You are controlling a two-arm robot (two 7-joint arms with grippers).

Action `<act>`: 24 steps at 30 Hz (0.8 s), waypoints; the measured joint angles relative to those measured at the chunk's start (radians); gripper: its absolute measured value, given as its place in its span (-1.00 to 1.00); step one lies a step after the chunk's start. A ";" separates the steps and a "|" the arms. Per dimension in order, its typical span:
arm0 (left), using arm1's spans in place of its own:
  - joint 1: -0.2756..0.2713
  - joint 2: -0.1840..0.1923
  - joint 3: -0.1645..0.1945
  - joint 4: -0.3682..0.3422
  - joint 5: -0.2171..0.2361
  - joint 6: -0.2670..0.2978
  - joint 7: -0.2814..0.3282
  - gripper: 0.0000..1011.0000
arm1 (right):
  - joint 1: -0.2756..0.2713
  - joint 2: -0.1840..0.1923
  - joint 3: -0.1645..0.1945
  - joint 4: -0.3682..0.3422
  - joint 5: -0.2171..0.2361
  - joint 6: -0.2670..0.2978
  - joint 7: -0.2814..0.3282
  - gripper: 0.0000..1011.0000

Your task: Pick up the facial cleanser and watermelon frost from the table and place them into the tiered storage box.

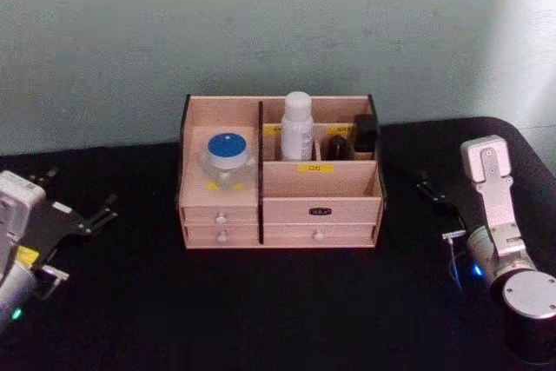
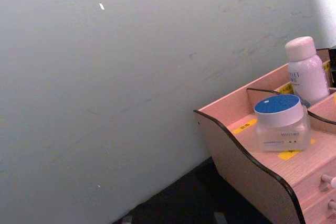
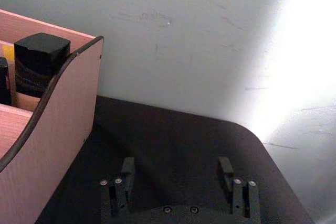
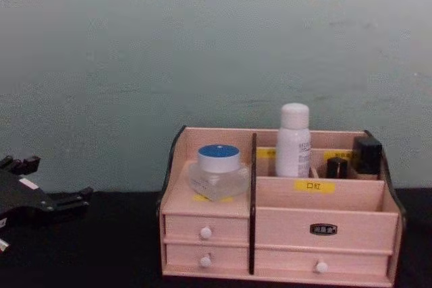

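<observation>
head: tiered storage box (image 1: 282, 184) mid-table (image 1: 261, 301), white bottle (image 1: 297, 126) and blue-lidded jar (image 1: 228, 155) inside; left gripper (image 1: 82, 219) fingers spread, empty; right gripper (image 1: 434, 193) beside box | left wrist: jar on box's left shelf | right wrist: fingers (image 3: 127, 169) apart, empty | chest: bottle upright in rear compartment

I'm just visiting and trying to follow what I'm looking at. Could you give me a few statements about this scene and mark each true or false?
1. A blue-lidded jar sits on the left part of the box. True.
2. The white bottle lies flat on the table. False: it stands upright in a back compartment.
3. The right gripper is open and holds nothing. True.
4. The left gripper is clamped on the jar. False: it is off to the box's left, apart from it.
5. The drawers are pulled out. False: they look closed.
</observation>
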State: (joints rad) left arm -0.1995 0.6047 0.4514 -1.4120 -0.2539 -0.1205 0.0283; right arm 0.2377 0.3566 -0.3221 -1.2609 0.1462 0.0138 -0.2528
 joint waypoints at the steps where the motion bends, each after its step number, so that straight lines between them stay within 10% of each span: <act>1: 0.000 0.000 0.000 0.000 0.000 0.000 0.000 0.98 | 0.000 0.000 0.000 0.000 0.000 0.000 0.000 0.98; 24: 0.000 0.000 0.000 0.000 0.000 0.000 0.000 0.98 | 0.000 0.000 0.000 0.000 0.000 0.000 0.000 0.98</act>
